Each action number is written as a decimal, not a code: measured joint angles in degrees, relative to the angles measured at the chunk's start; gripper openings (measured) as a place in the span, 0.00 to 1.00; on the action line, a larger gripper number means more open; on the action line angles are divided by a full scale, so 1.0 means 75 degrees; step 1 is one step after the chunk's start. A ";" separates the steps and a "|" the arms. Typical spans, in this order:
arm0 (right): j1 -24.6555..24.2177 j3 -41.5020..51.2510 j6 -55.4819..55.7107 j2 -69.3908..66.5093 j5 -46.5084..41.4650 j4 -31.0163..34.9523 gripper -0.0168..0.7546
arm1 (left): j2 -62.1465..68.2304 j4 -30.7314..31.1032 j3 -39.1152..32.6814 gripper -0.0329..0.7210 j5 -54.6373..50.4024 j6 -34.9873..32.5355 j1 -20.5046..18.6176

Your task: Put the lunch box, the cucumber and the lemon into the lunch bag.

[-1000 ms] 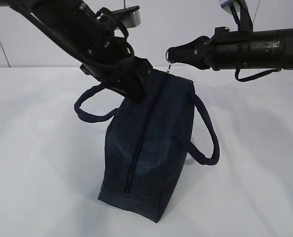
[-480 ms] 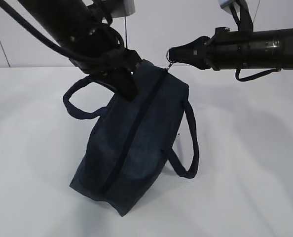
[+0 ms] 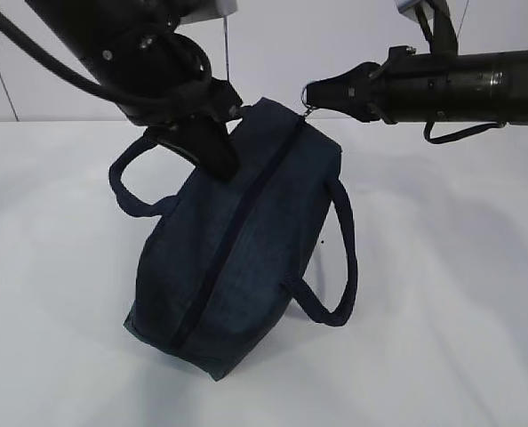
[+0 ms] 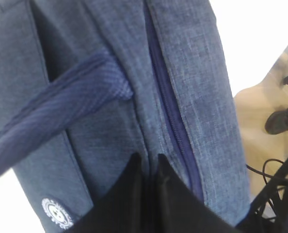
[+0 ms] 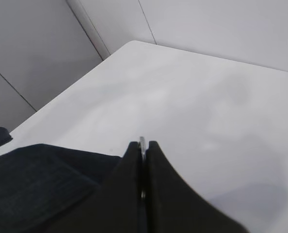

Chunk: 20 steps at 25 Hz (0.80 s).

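Tilting below both end effectors, the bag is held up with its low corner on the tabletop. Its top fabric is pinched in the left end effector. The ring pull is clamped in the right end effector.

Table: white, matte top with soft grey shadows; rounded corner visible in the right wrist view.
Wall: pale grey-white panels divided by thin dark seams.
Floor: light tan surface, seen in the left wrist view past the table edge.
Cables: thin black leads lying on the floor.
Light: even, diffuse.
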State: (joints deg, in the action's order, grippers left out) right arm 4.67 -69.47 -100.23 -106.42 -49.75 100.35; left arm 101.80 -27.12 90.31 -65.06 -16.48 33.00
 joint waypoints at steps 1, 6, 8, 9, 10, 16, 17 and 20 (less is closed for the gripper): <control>0.0000 0.0000 -0.0034 0.0000 0.0011 0.0018 0.02 | -0.0030 -0.0034 0.0000 0.03 -0.0034 -0.0020 0.0000; 0.0029 0.0000 -0.0100 0.0000 0.0106 0.0017 0.02 | -0.0163 -0.0233 0.0000 0.03 -0.0222 -0.0108 0.0000; 0.0029 0.0000 -0.0118 -0.0029 0.0154 0.0017 0.02 | -0.0230 -0.0368 0.0000 0.03 -0.0300 -0.0163 0.0000; 0.0029 0.0000 -0.0129 -0.0057 0.0175 0.0047 0.02 | -0.0261 -0.0471 0.0000 0.03 -0.0339 -0.0208 0.0000; 0.0029 0.0000 -0.0135 -0.0107 0.0193 0.0081 0.02 | -0.0277 -0.0567 0.0000 0.03 -0.0372 -0.0243 0.0000; 0.0029 0.0000 -0.0230 -0.0492 0.0242 0.0184 0.02 | -0.0414 -0.0636 0.0000 0.03 -0.0486 -0.0306 0.0000; 0.0029 -0.0014 -0.0246 -0.0543 0.0259 0.0184 0.02 | -0.0424 -0.0647 0.0000 0.03 -0.0486 -0.0306 0.0000; 0.0029 -0.0014 -0.0263 -0.0663 0.0321 0.0220 0.02 | -0.0450 -0.0653 0.0000 0.03 -0.0538 -0.0306 0.0000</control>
State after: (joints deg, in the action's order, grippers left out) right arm 4.89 -69.58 -102.20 -111.39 -47.34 102.01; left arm 98.42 -32.02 90.31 -69.10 -18.78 33.00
